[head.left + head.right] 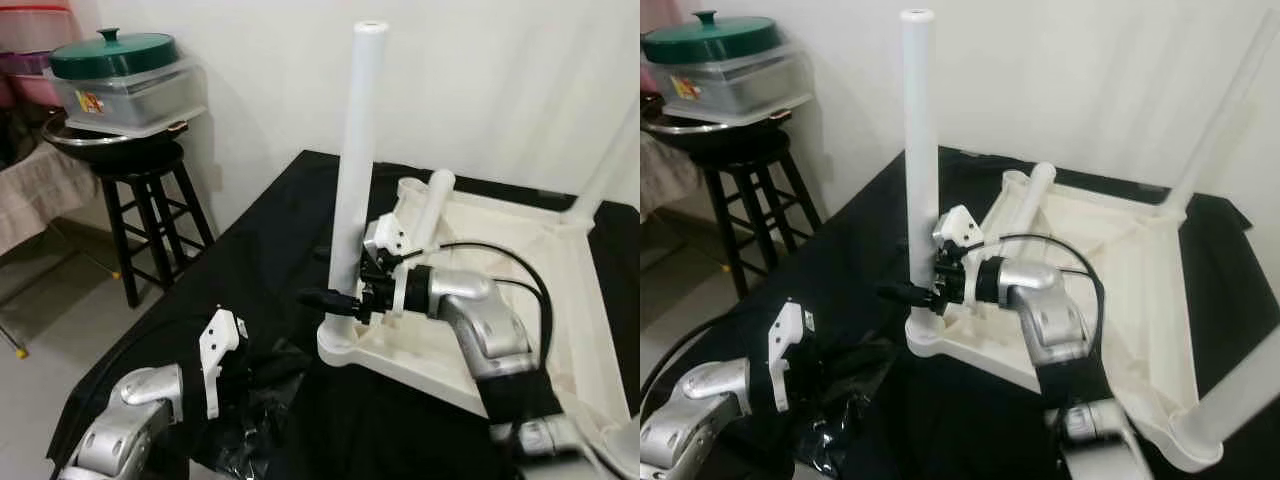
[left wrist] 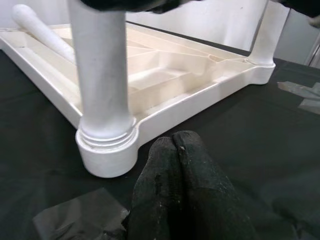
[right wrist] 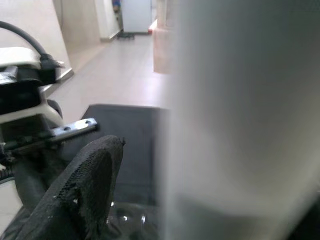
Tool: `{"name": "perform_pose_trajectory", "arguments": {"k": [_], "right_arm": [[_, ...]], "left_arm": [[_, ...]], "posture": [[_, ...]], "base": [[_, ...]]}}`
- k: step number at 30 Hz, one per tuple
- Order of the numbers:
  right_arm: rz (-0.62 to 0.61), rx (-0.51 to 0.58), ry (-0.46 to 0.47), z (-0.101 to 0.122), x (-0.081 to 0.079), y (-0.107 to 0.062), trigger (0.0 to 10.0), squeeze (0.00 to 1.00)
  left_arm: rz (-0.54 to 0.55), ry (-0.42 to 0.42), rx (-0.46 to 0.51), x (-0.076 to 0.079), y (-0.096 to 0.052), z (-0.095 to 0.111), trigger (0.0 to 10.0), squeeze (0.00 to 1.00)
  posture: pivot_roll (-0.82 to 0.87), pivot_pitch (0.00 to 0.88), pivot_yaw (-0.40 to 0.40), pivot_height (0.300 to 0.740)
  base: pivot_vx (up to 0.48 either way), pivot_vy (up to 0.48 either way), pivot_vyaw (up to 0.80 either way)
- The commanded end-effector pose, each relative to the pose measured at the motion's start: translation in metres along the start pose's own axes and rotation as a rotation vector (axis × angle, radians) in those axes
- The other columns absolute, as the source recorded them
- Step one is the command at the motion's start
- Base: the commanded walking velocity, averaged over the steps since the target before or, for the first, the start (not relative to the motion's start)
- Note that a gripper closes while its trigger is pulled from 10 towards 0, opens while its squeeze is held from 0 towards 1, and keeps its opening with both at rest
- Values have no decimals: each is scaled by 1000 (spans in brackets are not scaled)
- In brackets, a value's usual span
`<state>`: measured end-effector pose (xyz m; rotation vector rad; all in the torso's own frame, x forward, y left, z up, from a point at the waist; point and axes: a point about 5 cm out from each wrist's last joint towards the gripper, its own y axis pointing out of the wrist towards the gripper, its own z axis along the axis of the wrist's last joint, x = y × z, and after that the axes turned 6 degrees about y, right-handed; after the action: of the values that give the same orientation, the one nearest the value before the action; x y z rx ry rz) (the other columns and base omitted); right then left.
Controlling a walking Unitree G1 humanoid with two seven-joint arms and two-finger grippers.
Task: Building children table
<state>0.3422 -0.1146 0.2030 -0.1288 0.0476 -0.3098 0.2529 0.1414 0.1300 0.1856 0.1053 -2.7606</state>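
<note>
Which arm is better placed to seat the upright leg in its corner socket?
The right. Its end effector is at the upright leg, well above the corner socket. The left end effector, fingers together, hovers over the black cloth.

A dark wooden stool (image 1: 150, 215) stands on the pale tiled floor (image 1: 60, 320), well off to the left of the left end effector (image 1: 218, 362) and beyond it. On the stool sits a metal pan (image 1: 115, 135) carrying a clear plastic container (image 1: 130, 95) topped by a green lid (image 1: 113, 55). A white wall (image 1: 480, 80) rises behind.
</note>
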Motion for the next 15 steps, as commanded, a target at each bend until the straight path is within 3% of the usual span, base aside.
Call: {"name": "perform_pose_trajectory", "arguments": {"k": [1, 4, 5, 6, 15], "right_arm": [[16, -2, 2, 1, 6, -1, 10000, 0], [44, -2, 19, 5, 11, -1, 10000, 0], [112, 0, 35, 8, 14, -2, 8431, 0], [136, -1, 41, 9, 14, -2, 0, 0], [196, -14, 66, -5, 14, -6, 0, 0]], "left_arm": [[-8, 0, 0, 3, 1, -1, 10000, 0], [-9, 0, 1, 4, 2, 0, 10000, 0], [-10, 0, 2, 6, 2, 0, 10000, 0], [-10, 0, 3, 6, 2, 0, 10000, 0], [-7, -2, 7, 8, 1, 0, 10000, 0]], "posture": [[-8, 0, -54, 740], [-1, 0, -58, 740], [2, 0, -57, 740], [4, 0, -59, 740], [0, 0, -56, 740]], "base": [[0, 0, 0], [0, 0, 0], [0, 0, 0], [0, 0, 0], [0, 0, 0]]}}
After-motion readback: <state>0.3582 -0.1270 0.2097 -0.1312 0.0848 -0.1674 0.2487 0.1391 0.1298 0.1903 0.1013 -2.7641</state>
